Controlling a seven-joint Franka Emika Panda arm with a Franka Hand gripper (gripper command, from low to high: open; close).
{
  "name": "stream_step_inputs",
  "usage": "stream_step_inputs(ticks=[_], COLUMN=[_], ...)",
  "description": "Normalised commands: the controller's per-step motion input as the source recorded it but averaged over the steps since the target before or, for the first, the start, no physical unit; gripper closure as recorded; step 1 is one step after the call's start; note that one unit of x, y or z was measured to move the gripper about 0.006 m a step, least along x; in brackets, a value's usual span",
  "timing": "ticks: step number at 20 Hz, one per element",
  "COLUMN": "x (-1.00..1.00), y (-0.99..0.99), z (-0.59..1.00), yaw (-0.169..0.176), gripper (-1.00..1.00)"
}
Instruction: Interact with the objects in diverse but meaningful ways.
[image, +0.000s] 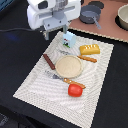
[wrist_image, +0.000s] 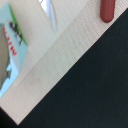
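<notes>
My gripper hangs above the far edge of the beige placemat, just to the exterior view's left of the pale-blue carton. Its fingers stand apart and hold nothing. The carton stands upright and also shows in the wrist view. The golden-yellow bread loaf lies to the carton's right. The brown sausage stick lies left of the plate; its end shows in the wrist view. The red tomato sits at the near side. A grey pot stands beyond the mat. My fingers are out of the wrist view.
A round tan plate sits mid-mat. Orange-handled cutlery lies beside it: a knife on the far side and a fork on the near side, with a silver blade in the wrist view. A bowl stands at the far right. Black table surrounds the mat.
</notes>
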Motion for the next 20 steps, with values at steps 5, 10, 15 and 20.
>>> stream_step_inputs(ticks=[5, 10, 15, 20], x=[0.01, 0.0, -0.01, 0.0], y=[-0.27, -0.25, -0.17, -0.13], z=[-0.44, -0.42, -0.43, -0.39], yaw=[-0.039, -0.026, -0.017, -0.003], gripper=[-1.0, -1.0, -1.0, 1.0])
